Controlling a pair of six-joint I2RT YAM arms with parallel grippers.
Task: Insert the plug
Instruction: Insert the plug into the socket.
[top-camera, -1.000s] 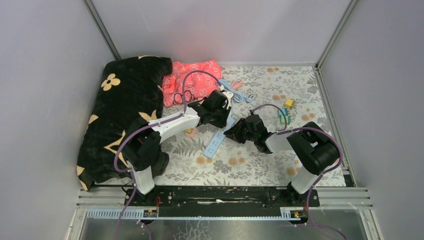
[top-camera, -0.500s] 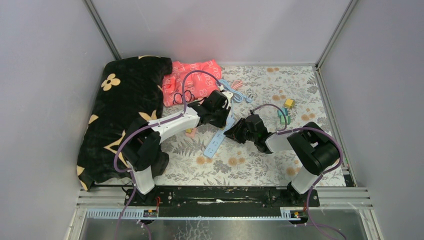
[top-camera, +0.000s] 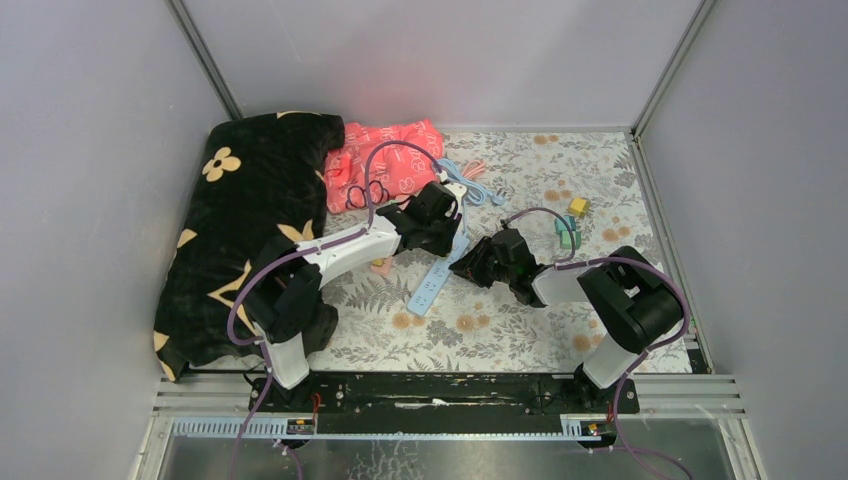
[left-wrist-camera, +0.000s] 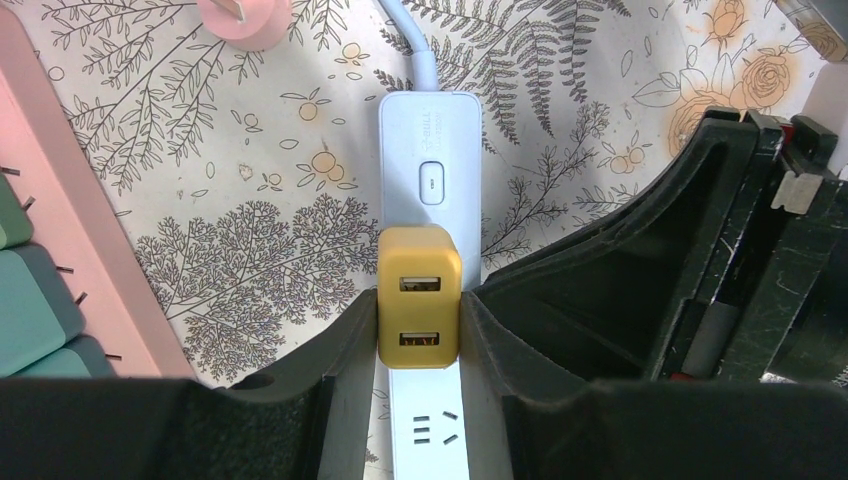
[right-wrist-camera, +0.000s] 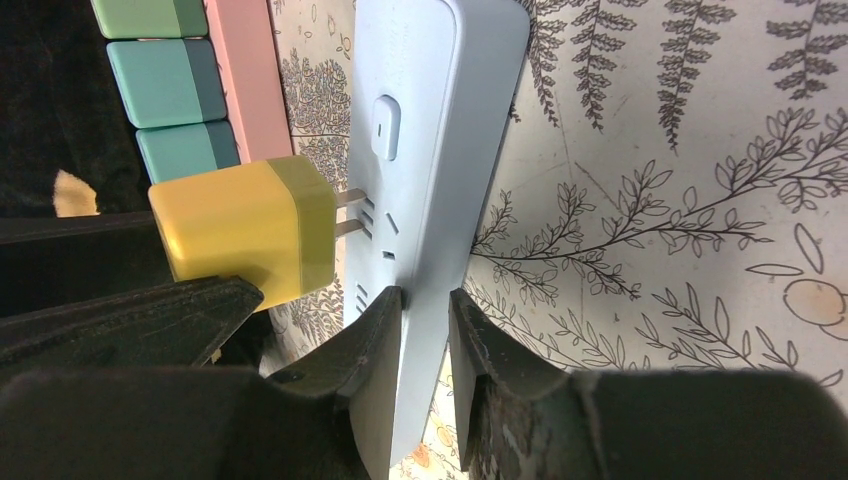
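**Plug poised at the socket.** A small yellow two-port plastic charger plug (left-wrist-camera: 419, 300) is clamped by its two flat sides between the fingers of the left gripper (left-wrist-camera: 418, 335). It is held over a long pale-blue plastic power strip (left-wrist-camera: 430, 150), which lies on a fern-and-flower printed tablecloth (left-wrist-camera: 250, 250).

In the right wrist view, the plug's two metal prongs (right-wrist-camera: 348, 212) are shown meeting the strip's face at a pair of slots. Bare metal is visible between the plug body and the strip, so the plug is judged not yet seated. The right gripper (right-wrist-camera: 425, 315) is closed across the strip itself, just beside those slots and on the far side of them from the oval switch (right-wrist-camera: 384, 128). A pink tray of green blocks (right-wrist-camera: 170, 80) is seen close by.

The plug is judged light, rigid and smooth-sided, so it could slip or tilt if pinched near a corner. The flat side faces, clear of the prongs and the USB ports, are judged the natural hold. The thin prongs could be bent by an off-axis push. The strip looks light and free to slide on the cloth, so it is best steadied by its body.
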